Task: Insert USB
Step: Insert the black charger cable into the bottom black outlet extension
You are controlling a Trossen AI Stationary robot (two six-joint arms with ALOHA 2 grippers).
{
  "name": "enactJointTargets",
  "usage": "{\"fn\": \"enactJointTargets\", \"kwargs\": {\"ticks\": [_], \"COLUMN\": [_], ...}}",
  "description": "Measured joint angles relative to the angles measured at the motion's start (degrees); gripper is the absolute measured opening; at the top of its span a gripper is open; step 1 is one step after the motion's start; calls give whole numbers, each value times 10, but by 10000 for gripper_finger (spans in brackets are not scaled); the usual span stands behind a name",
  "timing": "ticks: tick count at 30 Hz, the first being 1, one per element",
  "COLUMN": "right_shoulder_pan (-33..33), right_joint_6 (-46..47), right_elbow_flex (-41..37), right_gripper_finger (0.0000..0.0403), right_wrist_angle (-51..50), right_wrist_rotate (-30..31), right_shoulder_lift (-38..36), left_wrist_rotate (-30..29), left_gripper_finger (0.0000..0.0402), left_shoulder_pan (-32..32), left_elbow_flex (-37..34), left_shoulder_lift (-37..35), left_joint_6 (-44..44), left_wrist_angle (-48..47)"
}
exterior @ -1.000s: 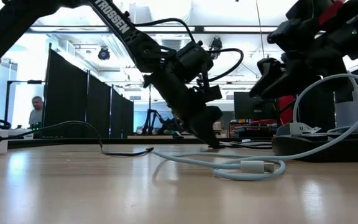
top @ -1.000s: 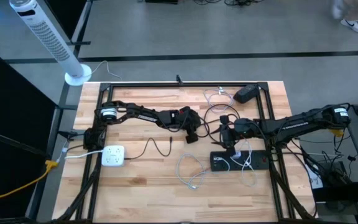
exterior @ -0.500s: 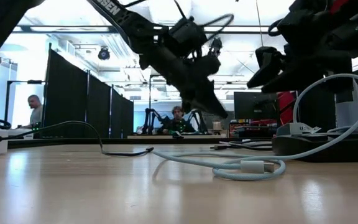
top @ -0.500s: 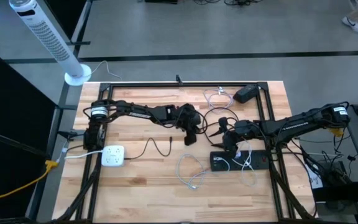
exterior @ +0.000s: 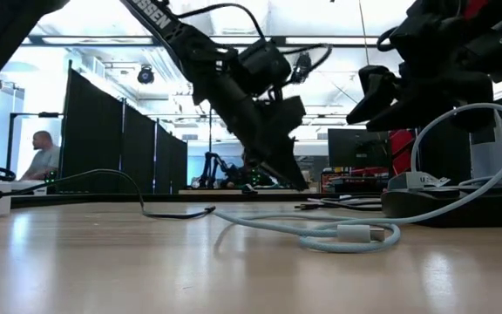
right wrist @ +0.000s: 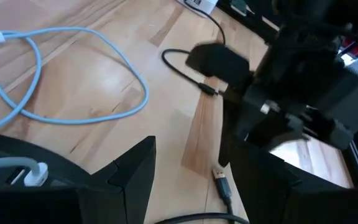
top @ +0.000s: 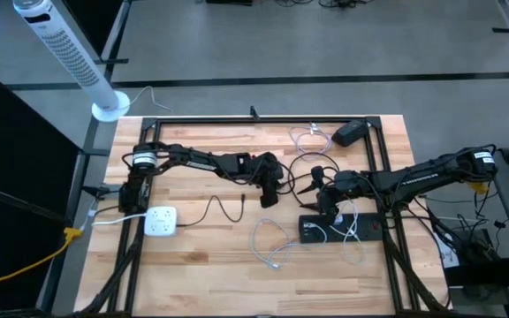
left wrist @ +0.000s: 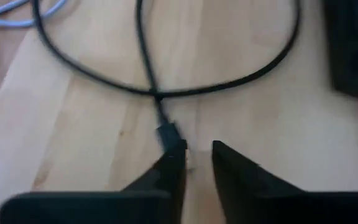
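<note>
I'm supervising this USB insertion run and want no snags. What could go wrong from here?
The left gripper has its fingers apart, beside the black cable's plug, which lies at one fingertip: closing may pinch it askew. The black cable loops nearby and could drag. The right gripper hovers close, so the arms might collide.

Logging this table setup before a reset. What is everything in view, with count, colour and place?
Table: one, light wood.
Power strip: one, black, front right.
Adapter: one, white, front left.
Black cables: two, one with its plug at the left fingertips, one running from the white adapter.
Pale blue or lavender cables: two, one front centre, one at the back near the power brick.
Power brick: one, black, back right.
Tower fan: one, white, off the back-left corner.
Person: one, seated far behind.
Left gripper: slightly open, mid-table.
Right gripper: open, above the strip.
</note>
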Motion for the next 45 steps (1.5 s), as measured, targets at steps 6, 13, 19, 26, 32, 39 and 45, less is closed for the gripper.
{"fn": "enactJointTargets", "kwargs": {"ticks": [6, 13, 19, 26, 32, 39, 45], "right_shoulder_pan": [0, 0, 0, 0, 0, 0, 0], "right_joint_6": [19, 21, 31, 45, 39, 28, -18], "right_elbow_flex": [0, -1, -1, -1, -1, -1, 2], "right_gripper_finger": [185, 185, 185, 185, 185, 185, 185], "right_wrist_angle": [0, 1, 1, -4, -19, -16, 8], "right_wrist_rotate": [0, 0, 0, 1, 26, 32, 26], "right_shoulder_lift": [0, 0, 0, 0, 0, 12, 55], "left_wrist_rotate": [-31, -36, -37, -46, -45, -43, -43], "left_gripper_finger": [182, 142, 35, 38, 37, 6, 4], "left_shoulder_pan": [0, -1, -2, -7, -10, -10, -10], "left_elbow_flex": [-4, -1, -1, -2, -6, -6, -6], "left_shoulder_lift": [32, 60, 62, 54, 24, -12, -15], "left_joint_6": [4, 1, 15, 23, 24, 24, 21], "left_wrist_angle": [12, 32, 33, 30, 8, 8, 1]}}
